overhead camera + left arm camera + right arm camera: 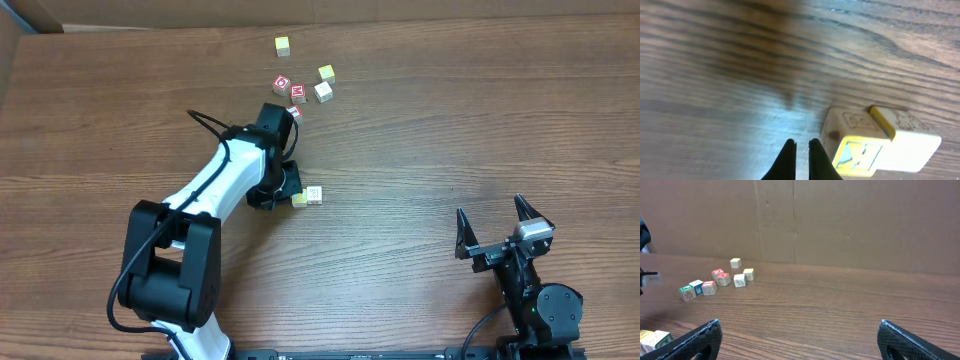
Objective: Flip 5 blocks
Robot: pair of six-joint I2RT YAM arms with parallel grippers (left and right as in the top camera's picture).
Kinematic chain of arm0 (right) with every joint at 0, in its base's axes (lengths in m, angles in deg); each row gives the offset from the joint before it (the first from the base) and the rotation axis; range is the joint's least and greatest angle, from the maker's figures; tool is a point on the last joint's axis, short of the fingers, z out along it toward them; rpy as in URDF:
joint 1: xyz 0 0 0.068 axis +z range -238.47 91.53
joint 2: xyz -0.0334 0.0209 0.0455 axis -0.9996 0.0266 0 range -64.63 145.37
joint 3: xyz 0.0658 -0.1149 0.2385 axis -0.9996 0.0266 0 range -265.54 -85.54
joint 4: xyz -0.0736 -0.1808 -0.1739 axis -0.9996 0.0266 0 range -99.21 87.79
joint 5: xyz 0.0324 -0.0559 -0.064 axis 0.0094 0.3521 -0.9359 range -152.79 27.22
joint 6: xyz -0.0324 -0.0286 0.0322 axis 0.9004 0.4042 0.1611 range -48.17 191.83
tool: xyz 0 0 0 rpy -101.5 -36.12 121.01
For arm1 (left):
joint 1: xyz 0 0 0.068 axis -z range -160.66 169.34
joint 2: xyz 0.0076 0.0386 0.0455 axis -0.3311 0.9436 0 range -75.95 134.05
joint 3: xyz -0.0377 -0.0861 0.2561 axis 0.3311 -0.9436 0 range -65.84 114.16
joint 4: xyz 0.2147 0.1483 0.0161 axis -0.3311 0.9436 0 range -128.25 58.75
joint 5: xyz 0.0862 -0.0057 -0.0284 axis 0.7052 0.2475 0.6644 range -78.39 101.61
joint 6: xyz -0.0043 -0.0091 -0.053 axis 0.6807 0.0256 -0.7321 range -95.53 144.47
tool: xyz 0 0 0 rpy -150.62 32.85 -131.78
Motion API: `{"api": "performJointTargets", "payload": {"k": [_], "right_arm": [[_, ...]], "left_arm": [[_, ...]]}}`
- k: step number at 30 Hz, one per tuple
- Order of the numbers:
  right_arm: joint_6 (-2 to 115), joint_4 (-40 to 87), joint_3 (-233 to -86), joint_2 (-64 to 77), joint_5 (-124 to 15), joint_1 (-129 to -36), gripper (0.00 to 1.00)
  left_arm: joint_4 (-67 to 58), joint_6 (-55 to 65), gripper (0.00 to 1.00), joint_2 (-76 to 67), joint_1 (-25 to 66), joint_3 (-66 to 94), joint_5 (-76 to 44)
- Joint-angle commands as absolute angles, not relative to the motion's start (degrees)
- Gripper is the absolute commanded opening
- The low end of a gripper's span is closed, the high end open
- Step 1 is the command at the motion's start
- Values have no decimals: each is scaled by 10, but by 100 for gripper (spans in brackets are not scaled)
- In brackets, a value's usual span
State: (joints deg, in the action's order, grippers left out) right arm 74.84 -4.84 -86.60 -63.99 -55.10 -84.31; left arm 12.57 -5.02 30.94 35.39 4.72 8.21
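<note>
Robot lab bench, data-collection setup by the look. Wood-grain table (450,120), plain brown cardboard panels (840,220) standing as a backdrop along far edge. White-and-black left arm (215,185) and black right arm (540,300) based at near edge, black cable (205,122) looping off the left one. Tiny alphabet blocks (686,292) scattered on top.

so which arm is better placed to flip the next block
probably left: the left fingers are shut and low, just beside the pair of blocks; the right fingers stand open far off, with no block near them
</note>
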Motion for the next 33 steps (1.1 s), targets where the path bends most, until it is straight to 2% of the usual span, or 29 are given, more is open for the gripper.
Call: {"api": "performJointTargets", "payload": {"k": [1, 8, 16, 33], "right_arm": [[751, -50, -860, -644, -550, -845, 100], [751, -50, -860, -644, -550, -845, 100], [751, -50, -860, -644, -550, -845, 100], [751, -50, -860, -644, -550, -845, 100]], "left_arm": [[154, -55, 4, 312, 350, 80, 92], [216, -41, 4, 312, 386, 79, 64], [190, -61, 4, 313, 449, 58, 74], [143, -43, 4, 313, 452, 36, 127]]}}
